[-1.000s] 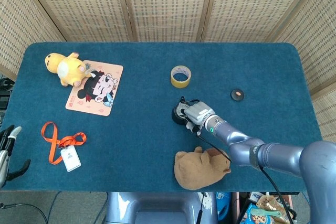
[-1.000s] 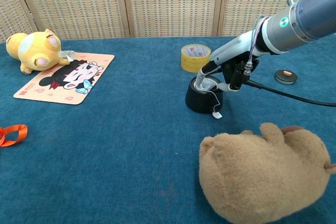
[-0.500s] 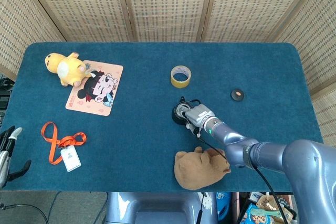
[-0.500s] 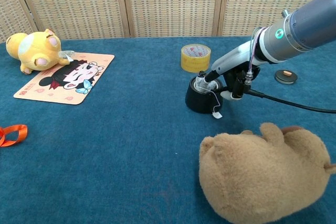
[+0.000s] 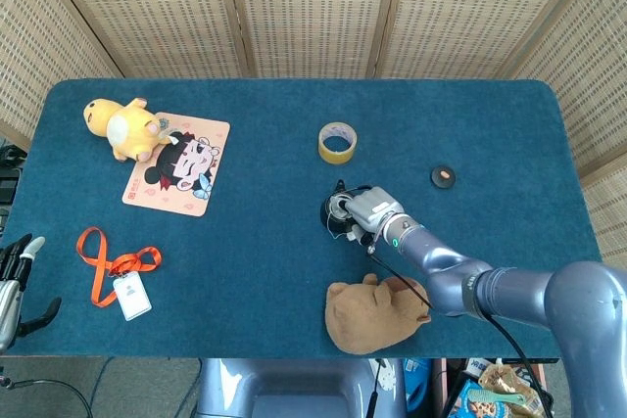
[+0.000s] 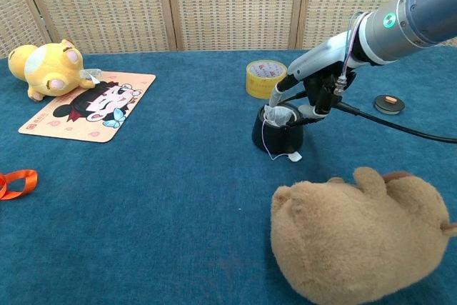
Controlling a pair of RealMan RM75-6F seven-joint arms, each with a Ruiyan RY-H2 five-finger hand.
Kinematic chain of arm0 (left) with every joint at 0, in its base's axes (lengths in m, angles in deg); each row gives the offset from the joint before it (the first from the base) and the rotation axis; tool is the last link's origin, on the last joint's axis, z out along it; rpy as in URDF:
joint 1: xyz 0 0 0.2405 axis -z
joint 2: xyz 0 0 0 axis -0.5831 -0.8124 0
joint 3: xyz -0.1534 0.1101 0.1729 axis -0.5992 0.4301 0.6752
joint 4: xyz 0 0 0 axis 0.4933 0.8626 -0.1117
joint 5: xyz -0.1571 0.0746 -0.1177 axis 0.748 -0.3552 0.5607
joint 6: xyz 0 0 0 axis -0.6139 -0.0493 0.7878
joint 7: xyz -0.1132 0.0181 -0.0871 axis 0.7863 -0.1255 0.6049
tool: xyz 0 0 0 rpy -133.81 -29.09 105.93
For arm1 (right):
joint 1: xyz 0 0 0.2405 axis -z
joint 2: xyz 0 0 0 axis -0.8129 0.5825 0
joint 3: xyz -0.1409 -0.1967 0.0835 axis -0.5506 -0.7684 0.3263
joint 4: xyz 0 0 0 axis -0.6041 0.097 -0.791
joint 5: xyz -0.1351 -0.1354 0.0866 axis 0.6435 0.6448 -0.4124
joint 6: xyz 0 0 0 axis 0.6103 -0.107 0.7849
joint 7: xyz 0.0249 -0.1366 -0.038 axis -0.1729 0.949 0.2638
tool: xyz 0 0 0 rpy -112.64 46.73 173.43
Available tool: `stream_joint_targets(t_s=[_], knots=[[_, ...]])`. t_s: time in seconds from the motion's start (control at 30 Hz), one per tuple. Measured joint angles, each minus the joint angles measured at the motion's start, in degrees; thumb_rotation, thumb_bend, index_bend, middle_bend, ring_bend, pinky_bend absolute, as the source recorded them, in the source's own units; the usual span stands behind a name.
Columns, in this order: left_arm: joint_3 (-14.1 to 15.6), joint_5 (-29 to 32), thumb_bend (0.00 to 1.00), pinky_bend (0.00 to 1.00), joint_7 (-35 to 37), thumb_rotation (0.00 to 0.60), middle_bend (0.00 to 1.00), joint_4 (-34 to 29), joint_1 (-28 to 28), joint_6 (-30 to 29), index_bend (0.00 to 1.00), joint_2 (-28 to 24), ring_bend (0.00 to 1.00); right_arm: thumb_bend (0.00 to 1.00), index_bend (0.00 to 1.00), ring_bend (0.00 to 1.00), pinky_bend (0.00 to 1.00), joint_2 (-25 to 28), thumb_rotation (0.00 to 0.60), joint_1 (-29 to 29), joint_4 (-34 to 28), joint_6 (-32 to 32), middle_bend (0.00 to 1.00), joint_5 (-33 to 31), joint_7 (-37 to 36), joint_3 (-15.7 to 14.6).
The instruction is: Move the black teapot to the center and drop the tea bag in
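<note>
The black teapot [image 6: 274, 136] stands near the middle of the blue table, also seen in the head view as the teapot [image 5: 336, 215]. My right hand [image 6: 308, 98] hovers over its open top and the white tea bag [image 6: 280, 114] rests in the pot's mouth. The bag's string loops down the pot's side to a small paper tag [image 6: 294, 156] on the cloth. In the head view the right hand [image 5: 367, 210] covers most of the pot. My left hand [image 5: 14, 284] hangs off the table's front left corner, fingers apart, holding nothing.
A yellow tape roll [image 6: 265, 78] sits just behind the teapot and a small black lid [image 6: 388, 103] to the right. A brown plush toy [image 6: 357, 237] lies close in front. A yellow plush [image 5: 120, 125], a cartoon mat [image 5: 177, 163] and an orange lanyard [image 5: 114, 267] lie at the left.
My right hand has risen slightly over the teapot, leaving the tea bag in the pot's mouth, and the string now hangs in a loop down the pot's side. The left hand has not moved.
</note>
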Motion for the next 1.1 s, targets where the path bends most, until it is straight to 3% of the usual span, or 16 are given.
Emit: stream_joint_targets(t_s=[0.57,0.9,1.1], knots=[[0.09,0.46,0.34,0.00,-0.19,0.600,0.00,-0.02,-0.38,-0.32,0.00,-0.07,0.00,0.82,0.05,1.00,1.00,-5.30,0.495,-1.30,7.79,3.16,1.00,-3.49,0.23,-3.36],[0.10,0.38,0.34,0.00,-0.32,0.600,0.00,-0.04,-0.25,-0.15,0.00,0.03,0.00,0.82,0.05,1.00,1.00,-6.81,0.494,-2.57,7.82,3.64,1.00,-4.50,0.29,-5.51],[0.08,0.43,0.34,0.00,-0.22,0.600,0.00,0.04,-0.27,-0.18,0.00,0.01,0.00,0.82,0.05,1.00,1.00,-6.02,0.496,-2.60,6.46,2.64,1.00,-3.82,-0.33,-5.22]])
